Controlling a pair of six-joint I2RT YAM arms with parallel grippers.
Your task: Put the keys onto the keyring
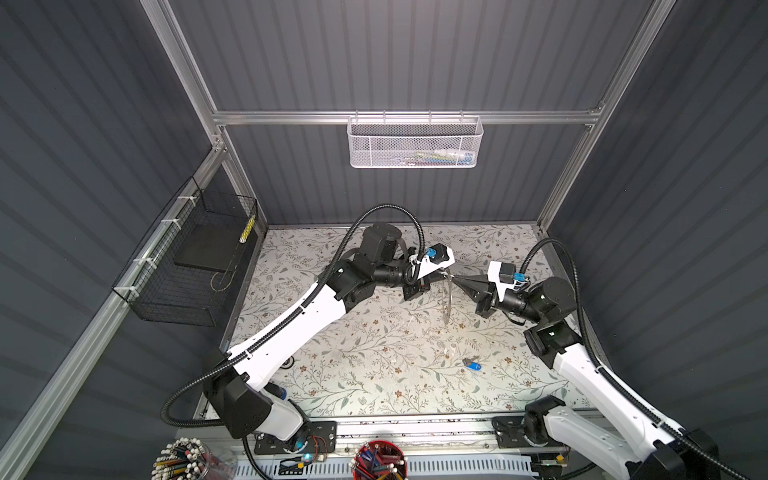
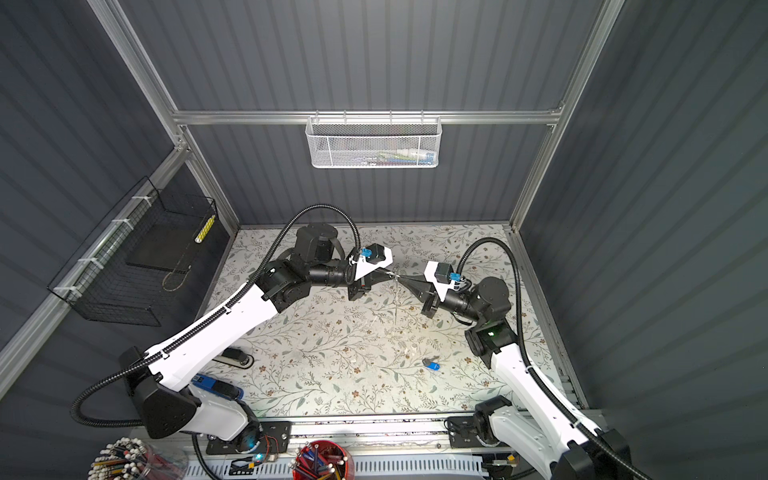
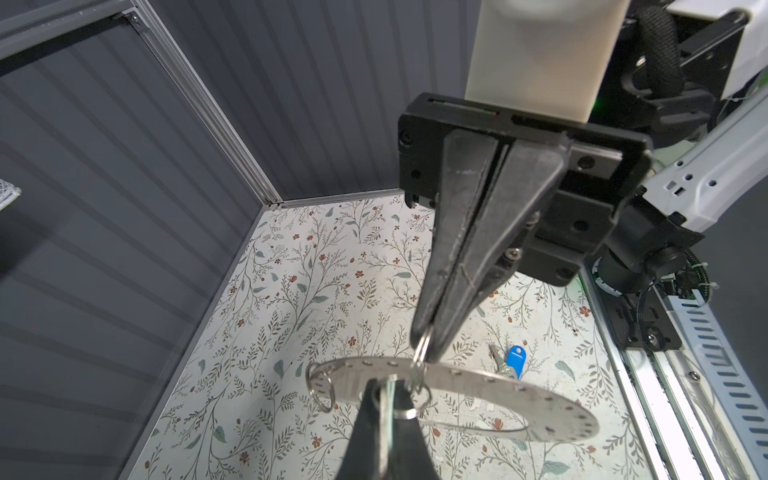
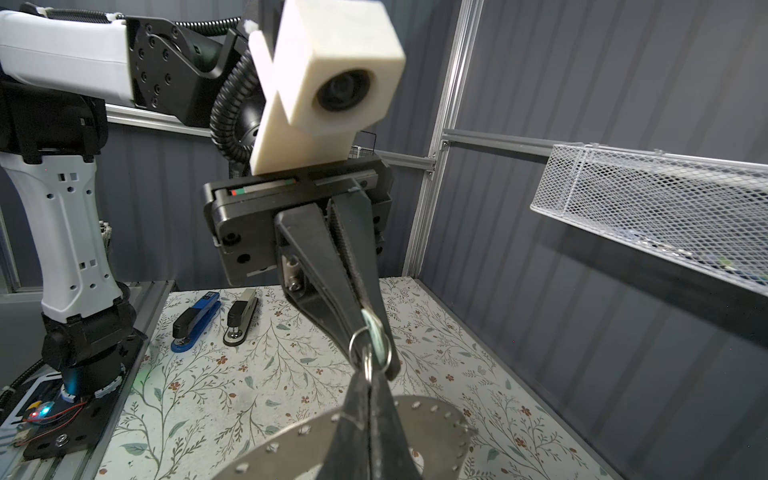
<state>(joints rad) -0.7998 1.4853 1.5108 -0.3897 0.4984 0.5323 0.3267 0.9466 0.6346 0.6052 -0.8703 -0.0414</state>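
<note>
My left gripper (image 3: 384, 384) is shut on the key with the pale mint-green tag (image 3: 391, 399), seen edge-on, its small split ring (image 3: 409, 412) at the fingertips. Tip to tip with it, my right gripper (image 4: 368, 376) is shut on a small split ring (image 3: 422, 349) threaded on the keyring (image 3: 478, 384). The keyring, a large flat grey ring, hangs edge-on below both grippers in a top view (image 1: 446, 301). Both grippers meet above the table's middle back, left (image 1: 442, 272) and right (image 1: 456, 279). The blue-tagged key (image 1: 472, 365) lies on the table at the front right.
A blue stapler (image 4: 195, 320) and a black-and-grey stapler (image 4: 241, 318) lie by the left arm's base. A white mesh basket (image 1: 415, 143) hangs on the back wall and a black wire basket (image 1: 187, 266) on the left wall. Pencil cups (image 1: 380, 459) stand in front.
</note>
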